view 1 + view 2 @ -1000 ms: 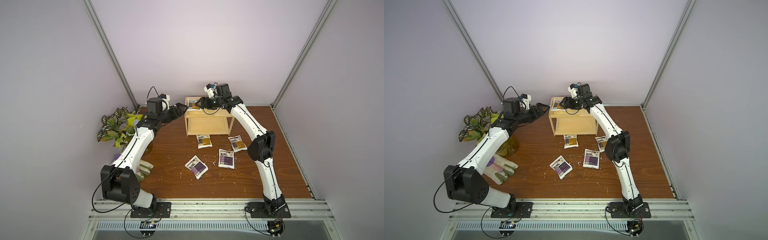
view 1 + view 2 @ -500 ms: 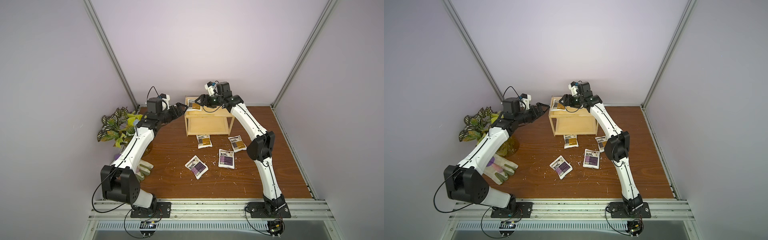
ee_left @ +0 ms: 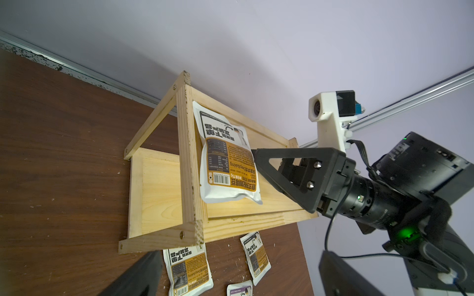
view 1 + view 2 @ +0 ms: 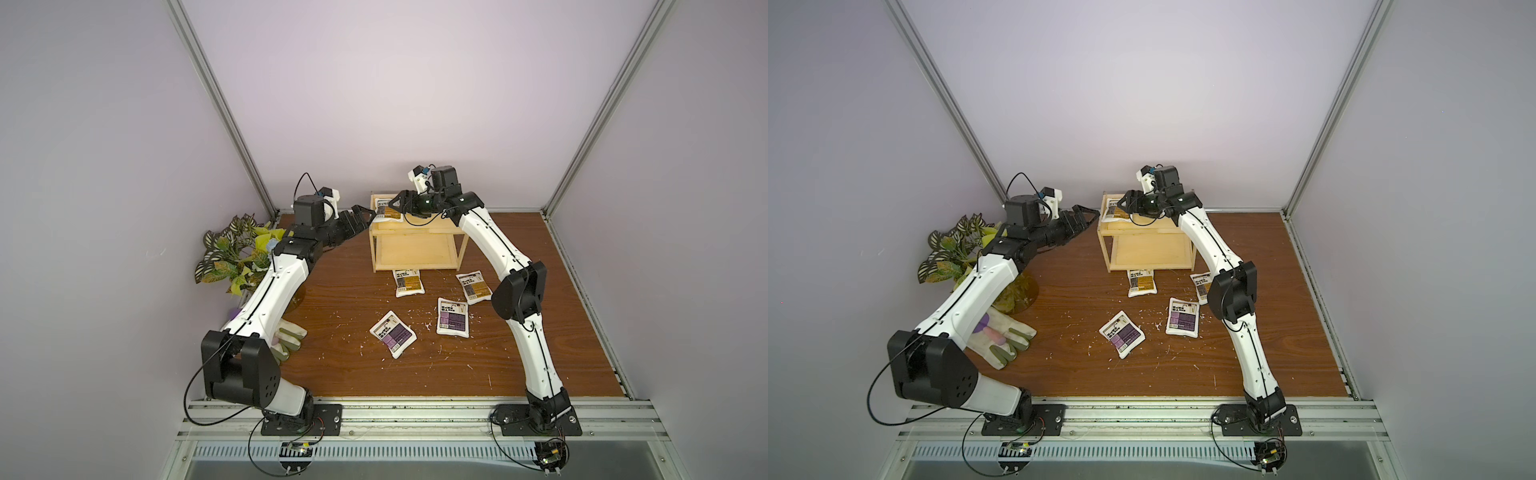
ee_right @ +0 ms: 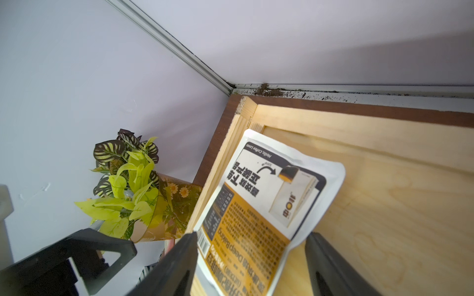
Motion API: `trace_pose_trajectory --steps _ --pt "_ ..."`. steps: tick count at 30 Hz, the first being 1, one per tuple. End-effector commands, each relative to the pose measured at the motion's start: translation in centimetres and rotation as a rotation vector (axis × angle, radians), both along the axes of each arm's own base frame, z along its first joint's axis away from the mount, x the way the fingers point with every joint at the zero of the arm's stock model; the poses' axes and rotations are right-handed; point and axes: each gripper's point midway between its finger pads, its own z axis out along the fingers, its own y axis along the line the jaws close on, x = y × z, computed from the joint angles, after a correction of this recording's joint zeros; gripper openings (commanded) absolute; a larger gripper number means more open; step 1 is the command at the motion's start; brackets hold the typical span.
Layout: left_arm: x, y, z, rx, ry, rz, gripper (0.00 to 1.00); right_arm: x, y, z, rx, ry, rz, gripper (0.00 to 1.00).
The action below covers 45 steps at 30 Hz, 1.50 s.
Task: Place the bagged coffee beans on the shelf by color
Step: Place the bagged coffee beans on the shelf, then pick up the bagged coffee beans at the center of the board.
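The shelf (image 4: pixel 415 257) (image 4: pixel 1150 255) stands at the back of the table. One orange-labelled bagged coffee beans pouch (image 4: pixel 388 212) (image 4: pixel 1115 210) (image 3: pixel 225 159) (image 5: pixel 259 205) lies on its top board, at the left end, leaning on the rim. My right gripper (image 4: pixel 395 203) (image 4: pixel 1125 201) (image 5: pixel 252 234) hovers over it, open, one finger on each side of the pouch. My left gripper (image 4: pixel 361 214) (image 4: pixel 1086 212) (image 3: pixel 238 282) is open and empty just left of the shelf. Two orange pouches (image 4: pixel 408 282) (image 4: pixel 473 287) and two purple ones (image 4: pixel 453 323) (image 4: pixel 392 333) lie on the table.
A potted plant (image 4: pixel 237 257) (image 5: pixel 128 192) stands in the back left corner. A work glove (image 4: pixel 1009 336) lies under the left arm. The shelf's lower board (image 3: pixel 159 189) holds nothing. Walls close in on three sides.
The right gripper has shifted slightly above the shelf's top board. The left arm and the pouches have stayed where they were.
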Motion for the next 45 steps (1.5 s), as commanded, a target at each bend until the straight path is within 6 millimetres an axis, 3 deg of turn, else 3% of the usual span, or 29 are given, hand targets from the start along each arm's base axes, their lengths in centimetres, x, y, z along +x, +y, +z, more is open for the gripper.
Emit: trace_pose_trajectory --steps 1,7,13,19,25,30,36,41,45 --pt "0.1 0.3 0.5 -0.004 -0.025 0.003 0.99 -0.6 0.6 3.0 0.053 -0.052 0.027 0.73" --pt "0.0 0.4 0.4 0.008 -0.027 0.005 1.0 -0.8 -0.2 4.3 0.035 -0.078 -0.002 0.73" --pt "-0.5 0.5 0.0 0.023 -0.028 0.005 1.0 -2.1 -2.1 7.6 0.003 -0.141 -0.049 0.73" --pt "-1.9 0.8 -0.8 0.039 -0.02 0.006 1.0 -5.1 -4.1 10.4 0.004 -0.192 -0.061 0.74" --pt "-4.1 1.2 -2.6 0.05 0.003 0.02 1.0 -10.0 -6.5 10.5 0.051 -0.193 -0.074 0.74" --pt "-6.9 0.5 -4.6 0.067 0.024 0.031 1.0 -14.3 -8.9 7.5 0.064 -0.138 -0.088 0.74" --pt "-10.0 -0.9 -7.8 0.048 0.05 0.041 0.99 -18.5 -11.5 1.1 0.056 -0.045 -0.127 0.74" --pt "-11.7 -0.8 -11.1 0.045 0.093 0.068 1.0 -20.3 -13.0 -5.1 0.055 0.04 -0.183 0.73" --pt "-12.5 -1.5 -13.0 0.071 0.106 0.06 0.99 -20.3 -13.3 -8.2 0.027 0.066 -0.202 0.72"
